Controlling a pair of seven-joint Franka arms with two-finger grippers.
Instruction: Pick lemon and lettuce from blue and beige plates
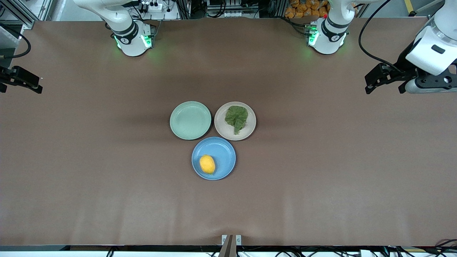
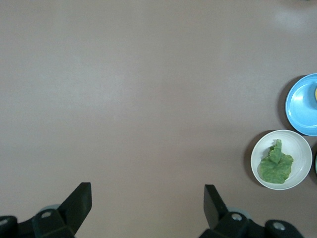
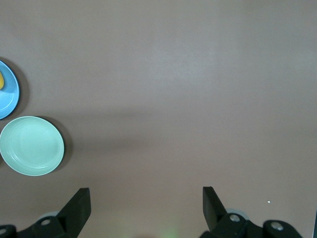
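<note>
Three round plates are sitting clustered at the middle of the front view on the brown bench [image 1: 89, 178]. The blue plate [image 1: 223, 150], lowest in the frame, is carrying the lemon [image 1: 207, 164], a small oval yellow-orange fruit with dimpled skin lying off-centre on it. Just above it, the beige plate [image 1: 219, 125] is holding the lettuce [image 1: 236, 117], a crumpled dark green leaf with a paler stem. The mint green plate [image 1: 190, 120] is sitting beside the beige one. The left tool [image 1: 371, 81] is hanging at the frame's right edge and the right tool [image 1: 21, 80] at its left edge, both waiting with fingers spread wide, gripping nothing.
</note>
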